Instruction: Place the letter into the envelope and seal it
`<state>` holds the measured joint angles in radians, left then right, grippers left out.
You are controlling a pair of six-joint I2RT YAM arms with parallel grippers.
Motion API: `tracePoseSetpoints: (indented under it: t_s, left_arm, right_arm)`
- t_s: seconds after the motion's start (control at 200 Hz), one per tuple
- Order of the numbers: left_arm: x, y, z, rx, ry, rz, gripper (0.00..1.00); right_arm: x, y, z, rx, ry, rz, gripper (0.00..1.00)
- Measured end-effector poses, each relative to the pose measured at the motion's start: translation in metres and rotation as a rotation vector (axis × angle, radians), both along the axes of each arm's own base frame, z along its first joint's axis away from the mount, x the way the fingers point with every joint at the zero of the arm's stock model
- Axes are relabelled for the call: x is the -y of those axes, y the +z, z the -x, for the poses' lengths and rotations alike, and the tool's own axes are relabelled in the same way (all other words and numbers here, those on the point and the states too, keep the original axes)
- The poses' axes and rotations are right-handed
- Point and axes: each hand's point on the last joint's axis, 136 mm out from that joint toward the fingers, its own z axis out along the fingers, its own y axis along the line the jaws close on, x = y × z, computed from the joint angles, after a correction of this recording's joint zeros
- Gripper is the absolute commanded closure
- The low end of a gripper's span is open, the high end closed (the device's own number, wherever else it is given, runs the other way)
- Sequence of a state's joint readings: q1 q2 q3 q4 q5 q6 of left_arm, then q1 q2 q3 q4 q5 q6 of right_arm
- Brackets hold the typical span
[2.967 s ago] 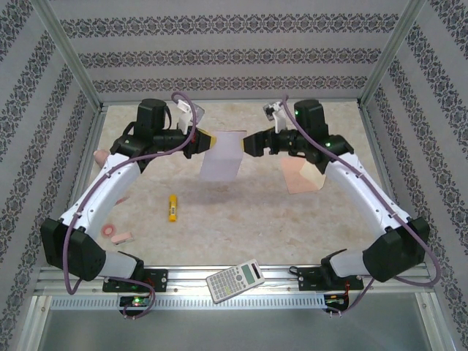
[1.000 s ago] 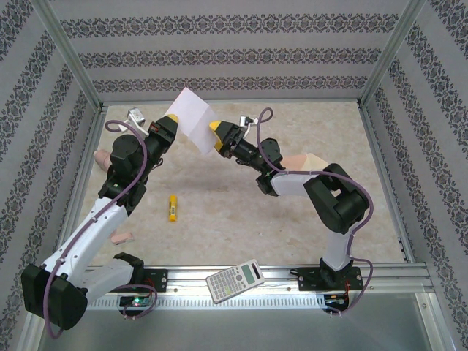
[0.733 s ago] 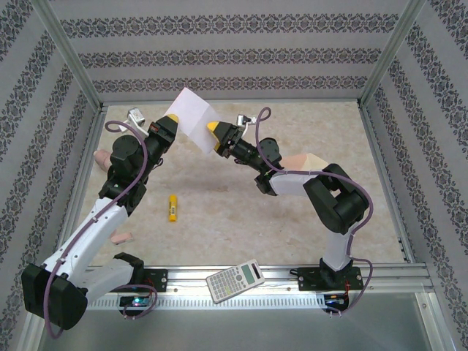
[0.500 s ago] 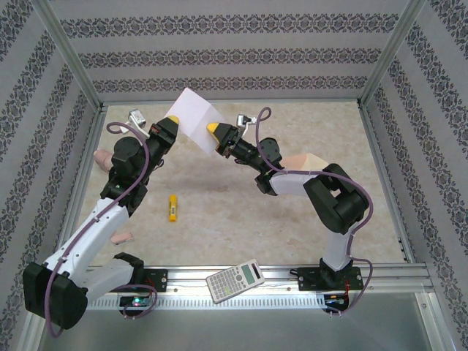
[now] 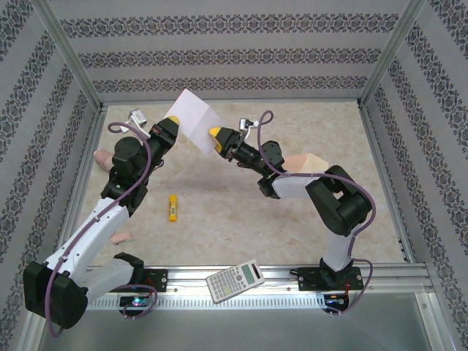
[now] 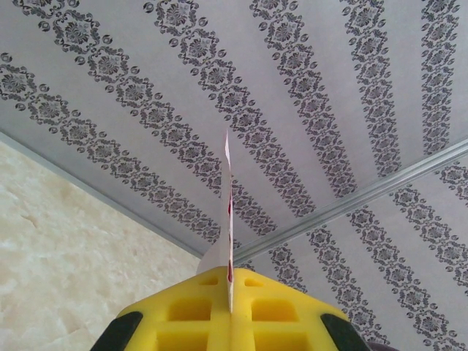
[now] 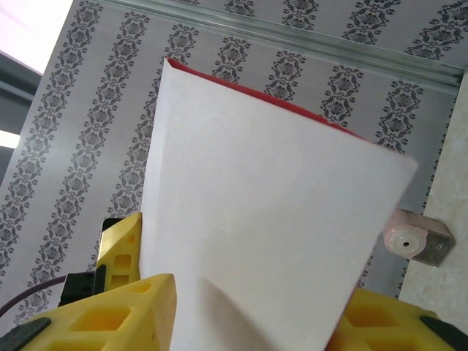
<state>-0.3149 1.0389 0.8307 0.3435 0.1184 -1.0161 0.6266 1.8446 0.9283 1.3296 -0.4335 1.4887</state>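
The letter (image 5: pixel 194 120) is folded, plain white back outward, and held up in the air over the far left of the table. My left gripper (image 5: pixel 172 126) is shut on its lower left edge; the left wrist view has the letter (image 6: pixel 227 212) edge-on, pinched between the yellow pads (image 6: pixel 197 314). My right gripper (image 5: pixel 216 139) sits at the sheet's lower right corner. In the right wrist view the letter (image 7: pixel 270 219) passes between its two yellow fingers, which stand apart. The peach envelope (image 5: pixel 305 164) lies on the table at the right, partly behind the right arm.
A yellow glue stick (image 5: pixel 172 208) lies left of centre. A calculator (image 5: pixel 235 281) rests on the front rail. A pink object (image 5: pixel 102 156) sits by the left wall, and another small pink item (image 5: pixel 121 237) near the left arm. Patterned walls enclose the table.
Both arms have shifted the raised letter a little to the left. Over the last second the right gripper's fingers have drawn closer around the sheet's corner; the left grip is unchanged.
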Motion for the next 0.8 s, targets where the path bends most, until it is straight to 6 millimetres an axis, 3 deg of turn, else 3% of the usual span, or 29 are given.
tracePoseSetpoints:
  t_s: [0.41,0.49,0.55,0.694,0.804]
  left_arm:
    - [-0.001,-0.001,-0.001,0.007,0.007,-0.028,1.0]
    - [-0.001,-0.003,-0.002,0.007,0.013,-0.04,1.0]
    - [-0.001,-0.005,-0.004,0.003,0.015,-0.049,1.0]
    - [-0.001,-0.013,-0.006,-0.015,0.018,-0.077,1.0]
    - [-0.001,-0.02,-0.007,-0.032,0.017,-0.109,0.71]
  right_arm:
    - [0.003,0.009,0.003,0.015,-0.002,-0.01,0.82]
    - [0.005,0.012,0.004,0.021,-0.003,-0.012,0.88]
    - [0.007,0.014,0.006,0.022,-0.005,-0.014,1.0]
    - [0.012,0.016,0.009,0.038,-0.02,-0.011,1.0]
    - [0.015,0.015,0.01,0.038,-0.024,-0.006,1.0]
